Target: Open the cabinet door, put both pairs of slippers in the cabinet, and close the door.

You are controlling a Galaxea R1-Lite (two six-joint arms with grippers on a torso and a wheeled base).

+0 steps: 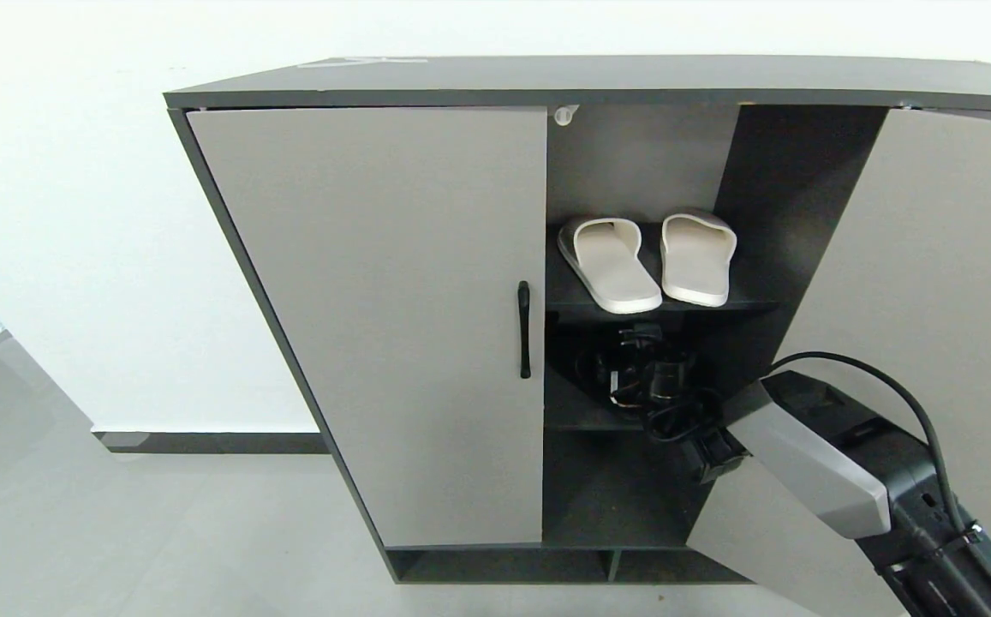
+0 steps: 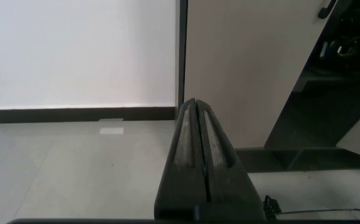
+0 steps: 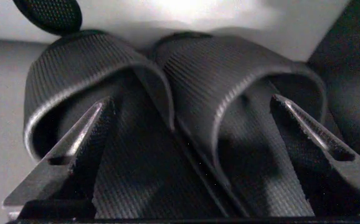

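Right gripper (image 3: 189, 109), fingers spread wide, straddles the dark ribbed slippers (image 3: 230, 81), seemingly light, soft foam, best pinched where their two straps meet.

White slippers (image 1: 611, 266) on open cabinet (image 1: 375, 300) shelf

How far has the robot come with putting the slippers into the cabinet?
Done: the right door stands open and the white slippers lie on the upper shelf. In hand: the open right gripper is at the dark slippers on the shelf below. To do: withdraw the arm, close the door.
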